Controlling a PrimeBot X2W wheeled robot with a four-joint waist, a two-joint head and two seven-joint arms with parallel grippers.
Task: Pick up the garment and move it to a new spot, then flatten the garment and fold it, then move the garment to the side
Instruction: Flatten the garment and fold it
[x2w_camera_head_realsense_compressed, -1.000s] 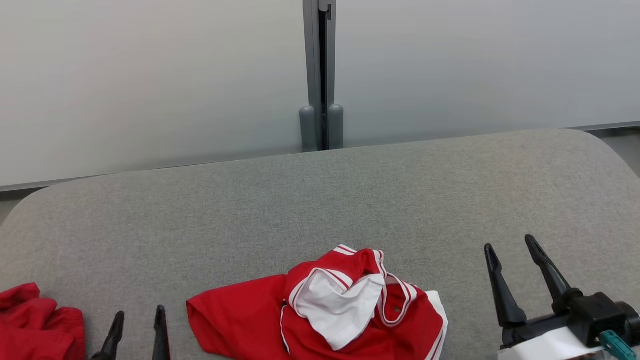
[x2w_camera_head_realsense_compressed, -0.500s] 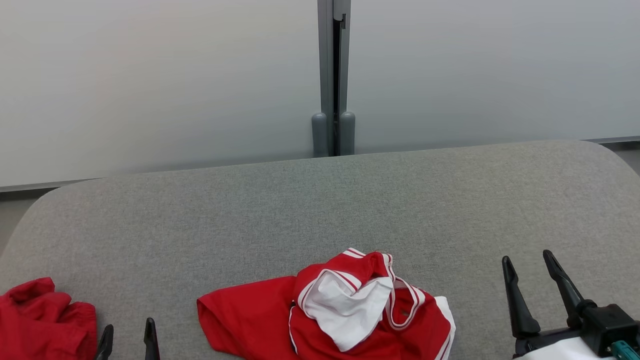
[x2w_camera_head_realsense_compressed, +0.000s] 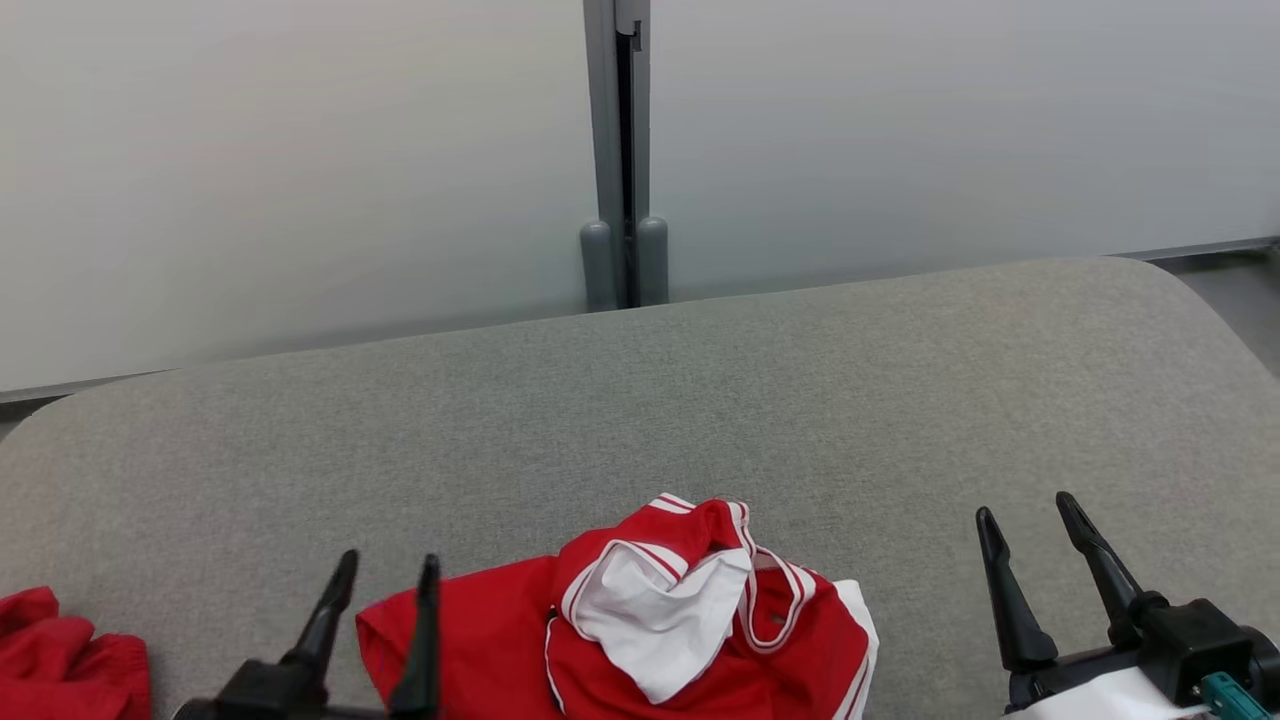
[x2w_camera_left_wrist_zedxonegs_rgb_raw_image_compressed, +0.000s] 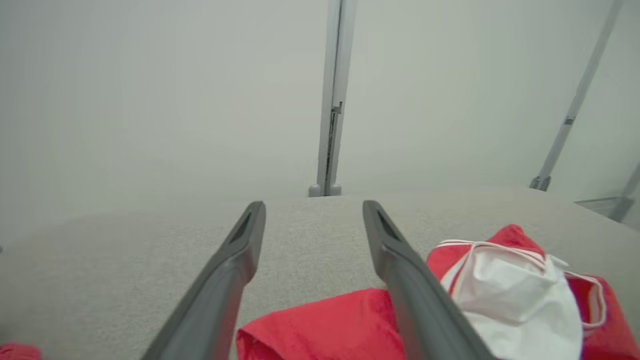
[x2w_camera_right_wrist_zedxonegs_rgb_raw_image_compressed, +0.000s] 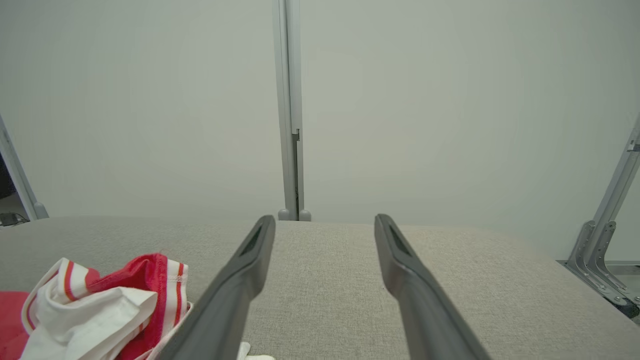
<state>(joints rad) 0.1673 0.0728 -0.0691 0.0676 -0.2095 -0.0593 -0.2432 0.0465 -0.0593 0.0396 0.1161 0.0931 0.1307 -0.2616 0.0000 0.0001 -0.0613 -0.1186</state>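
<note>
The crumpled red-and-white garment (x2w_camera_head_realsense_compressed: 620, 610) sits at the middle of the grey table's (x2w_camera_head_realsense_compressed: 700, 400) near edge, left gripper (x2w_camera_head_realsense_compressed: 389, 560) by its left end, right gripper (x2w_camera_head_realsense_compressed: 1025, 507) well apart (both spread wide, empty).

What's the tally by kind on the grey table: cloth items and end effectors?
Red-and-white jersey: 1
Crumpled red cloth: 1
End effectors, both open: 2 (left end effector, right end effector)
Total: 4
</note>
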